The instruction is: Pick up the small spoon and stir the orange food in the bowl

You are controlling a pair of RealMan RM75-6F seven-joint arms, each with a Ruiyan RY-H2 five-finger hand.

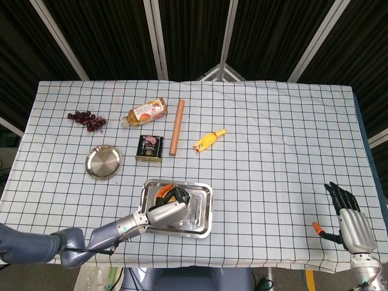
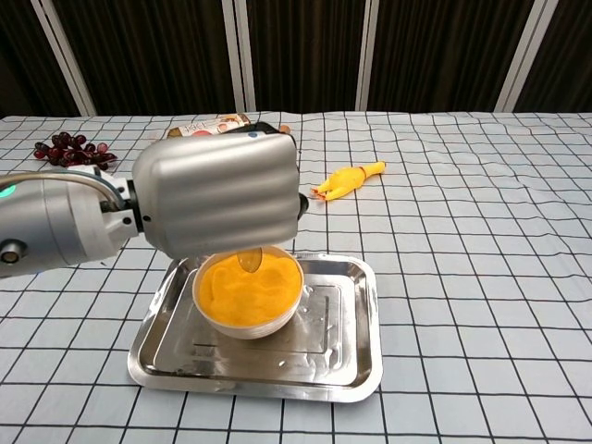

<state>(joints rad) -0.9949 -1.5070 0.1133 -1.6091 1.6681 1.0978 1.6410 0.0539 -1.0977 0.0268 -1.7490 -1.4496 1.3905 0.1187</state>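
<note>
Item 1: my left hand (image 2: 217, 194), fingers curled round the small spoon (image 2: 250, 260), poised directly over the bowl (image 2: 248, 294). From the chest camera only the spoon's bowl end shows below the hand, its tip at the surface of the orange food (image 2: 245, 285) near the far rim. From the head camera the hand (image 1: 171, 210) covers most of the bowl, leaving an orange sliver (image 1: 162, 193) visible.

Item 2: bowl, white, filled with orange food, standing toward the left end of a steel tray (image 2: 356, 370) at the near side of the desk (image 1: 273, 139), which carries a checked cloth.

Item 3: my right hand (image 1: 350, 218), at the near right corner of the desk, fingers spread apart and holding nothing; the tip of its thumb is orange.

Item 4: other stock on the desk. Rubber chicken (image 1: 208, 140), yellow, beyond the tray. Wooden rolling pin (image 1: 177, 127), lying lengthwise. Dark tin (image 1: 150, 147) just left of the pin. Bottle (image 1: 144, 112) on its side, farther back. Bunch of dark grapes (image 1: 86, 119) at far left. Small round steel plate (image 1: 102, 162) left of the tin.
</note>
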